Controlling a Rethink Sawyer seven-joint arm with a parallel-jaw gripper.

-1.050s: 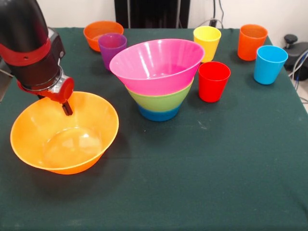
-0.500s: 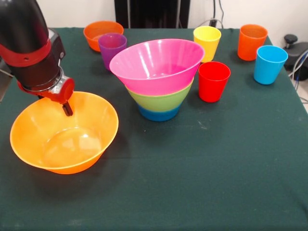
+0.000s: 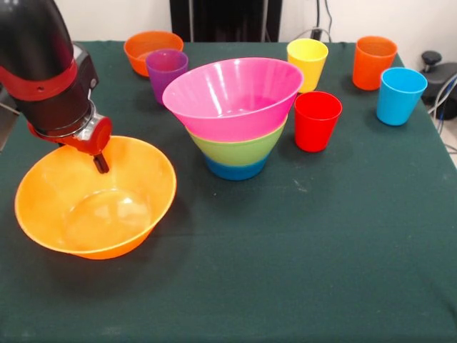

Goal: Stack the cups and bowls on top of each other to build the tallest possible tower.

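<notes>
Nearest, at the left, the large orange bowl (image 3: 95, 198) sits on the dark green cloth of the table (image 3: 321, 271), wide, shallow, glossy and slightly see-through at its base. The gripper (image 3: 101, 161) reaches over its far rim; only one dark fingertip shows inside the bowl, the rest is hidden under the red and black wrist, so I cannot tell whether it pinches the wall or stands apart. If the hold is only on that thin, slick rim, the bowl could swing, slip out or tip when lifted, and a skewed carry might knock the tower. The tower (image 3: 234, 118) stands just right of centre: a blue base, a green band, and a pink bowl flaring widest on top, which appears to lean a little, so a careless drop of the orange bowl could tilt or topple it. The red cup (image 3: 317, 120) stands just beside it on the right, an easy thing to bump. Farther back stand the light blue cup (image 3: 400, 95), purple cup (image 3: 166, 71), yellow cup (image 3: 308, 62), orange cup (image 3: 373, 62) and a small orange bowl (image 3: 146, 48), all smooth tapered plastic.
</notes>
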